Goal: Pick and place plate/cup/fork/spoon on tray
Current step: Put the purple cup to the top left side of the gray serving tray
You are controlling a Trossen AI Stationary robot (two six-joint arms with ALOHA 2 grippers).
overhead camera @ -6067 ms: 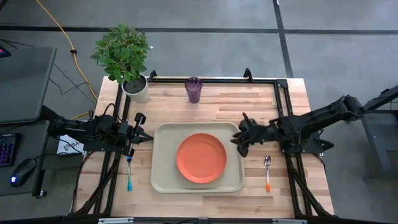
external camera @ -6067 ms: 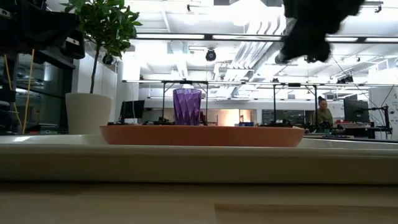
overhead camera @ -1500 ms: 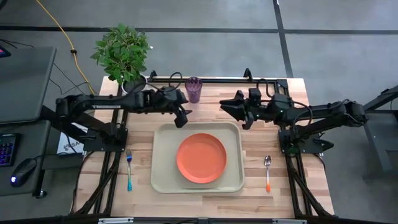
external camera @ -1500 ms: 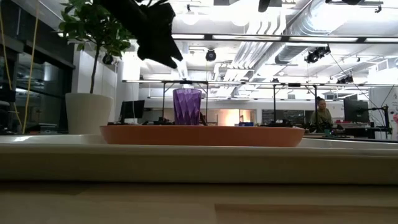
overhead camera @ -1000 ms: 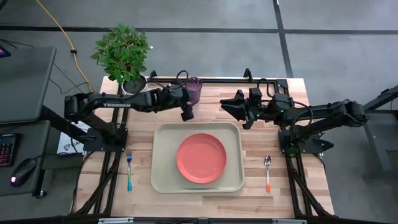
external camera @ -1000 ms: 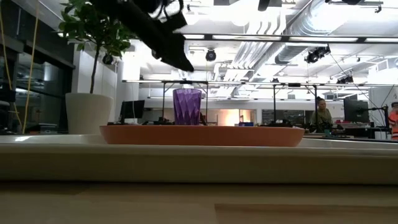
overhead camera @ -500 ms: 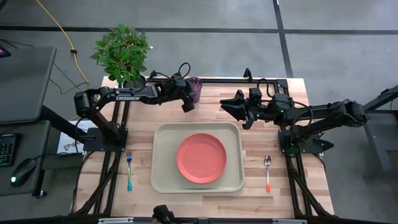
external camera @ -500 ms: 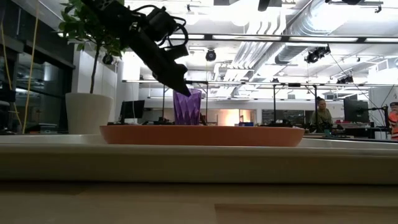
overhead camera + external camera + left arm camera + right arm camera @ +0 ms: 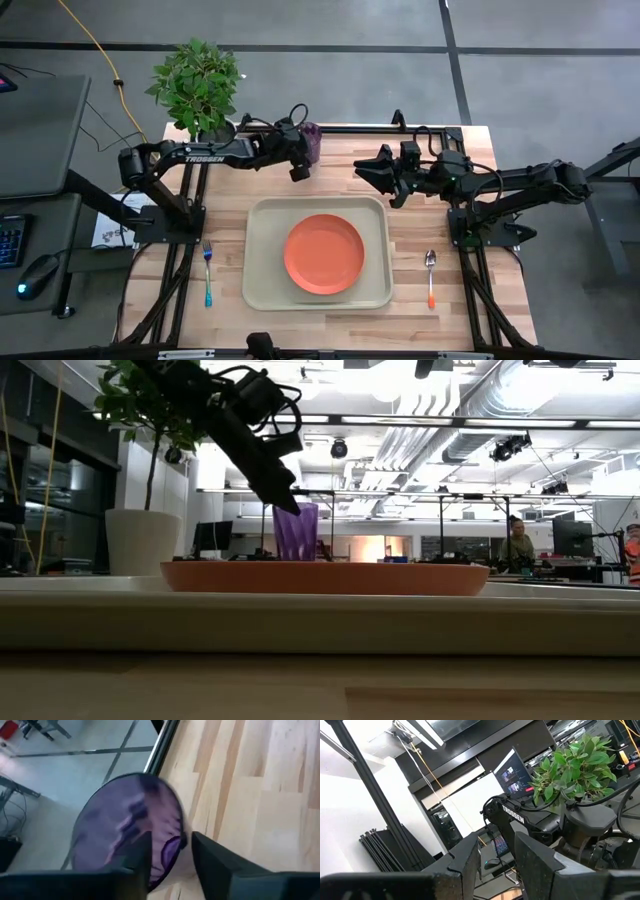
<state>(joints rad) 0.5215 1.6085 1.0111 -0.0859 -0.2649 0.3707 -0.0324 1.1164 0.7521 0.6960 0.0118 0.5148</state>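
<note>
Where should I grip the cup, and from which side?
Take the cup by its rim wall. It stands upright with its mouth open upward, near the table's far edge. The left gripper already comes in from above on the plant pot's side, one finger inside the mouth and one outside, so closing there looks simplest.

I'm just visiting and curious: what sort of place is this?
Most likely a robotics lab or workshop. Two dark robot arms are mounted at a pale wooden table framed in black metal, and the low view shows a big open hall with exposed ceiling pipes and more framed workstations behind.
</note>
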